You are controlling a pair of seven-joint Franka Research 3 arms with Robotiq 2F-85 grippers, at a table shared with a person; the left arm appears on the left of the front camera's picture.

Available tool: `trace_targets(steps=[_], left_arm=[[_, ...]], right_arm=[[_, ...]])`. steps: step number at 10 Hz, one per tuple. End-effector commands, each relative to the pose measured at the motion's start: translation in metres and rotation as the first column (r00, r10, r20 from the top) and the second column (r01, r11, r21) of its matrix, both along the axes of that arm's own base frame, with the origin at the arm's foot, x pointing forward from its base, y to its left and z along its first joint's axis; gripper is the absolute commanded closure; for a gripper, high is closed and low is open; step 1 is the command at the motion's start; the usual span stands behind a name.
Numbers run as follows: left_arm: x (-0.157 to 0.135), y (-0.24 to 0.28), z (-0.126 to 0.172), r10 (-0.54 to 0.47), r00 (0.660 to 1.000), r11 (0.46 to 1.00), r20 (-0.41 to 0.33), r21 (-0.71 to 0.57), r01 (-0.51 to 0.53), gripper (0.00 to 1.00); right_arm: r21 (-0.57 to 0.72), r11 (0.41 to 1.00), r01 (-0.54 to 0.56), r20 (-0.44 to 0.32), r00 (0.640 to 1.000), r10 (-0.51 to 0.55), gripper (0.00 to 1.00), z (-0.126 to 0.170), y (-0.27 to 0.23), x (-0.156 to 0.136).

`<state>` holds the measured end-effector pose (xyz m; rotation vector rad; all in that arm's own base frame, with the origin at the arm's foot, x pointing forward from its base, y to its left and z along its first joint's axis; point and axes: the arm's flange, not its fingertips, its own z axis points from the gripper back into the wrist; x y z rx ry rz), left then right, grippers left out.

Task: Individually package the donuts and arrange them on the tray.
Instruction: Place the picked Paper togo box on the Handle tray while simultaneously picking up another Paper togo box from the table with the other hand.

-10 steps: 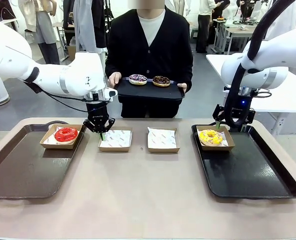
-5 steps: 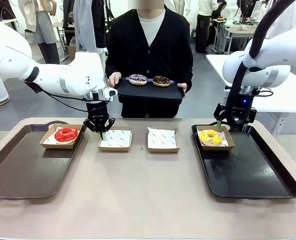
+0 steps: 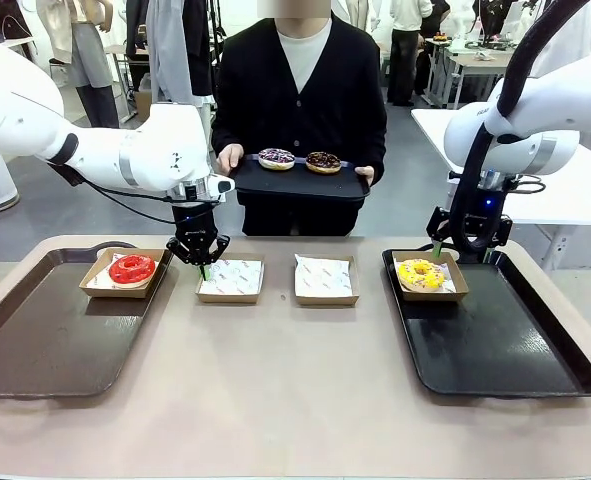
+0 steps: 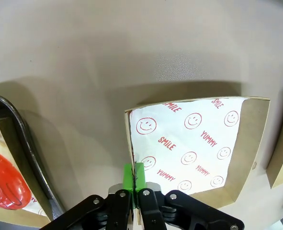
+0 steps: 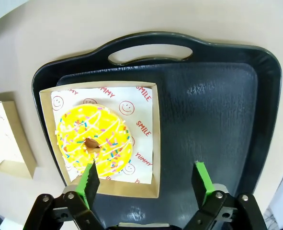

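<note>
**Packaging step, left arm at the first empty box.** Two donuts were boxed: the red donut at the far end of the left tray, and the yellow donut at the far end of the right tray. The dark sprinkled donut and the chocolate-brown donut lay side by side, unboxed, on a black tray that the person held across the bench.

Between the two bench trays stood the first empty box and the second empty box, just beside each other. The left end effector was clamped, pads together, on the side wall of the first empty box nearest the red donut. The right end effector hung spread wide above the yellow donut's box, holding nothing.

The step in hand was probably to steady or move the first empty box so that it could take a donut. The thin wall would crease under a twist, so any pull should run straight and low. The left tray's rim lay just beside the box, so the box should be lifted over it and kept off the red donut's box.
</note>
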<state>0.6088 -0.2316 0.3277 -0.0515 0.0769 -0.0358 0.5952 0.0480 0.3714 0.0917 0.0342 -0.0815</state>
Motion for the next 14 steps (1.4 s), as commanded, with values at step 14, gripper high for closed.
trace_targets(steps=[14], left_arm=[[0.01,-0.022,0.181,0.016,0.997,1.0,0.069,0.01,-0.017,0.99]], right_arm=[[0.931,0.365,-0.031,0.03,1.0,0.007,0.0,0.0,-0.215,-0.106]])
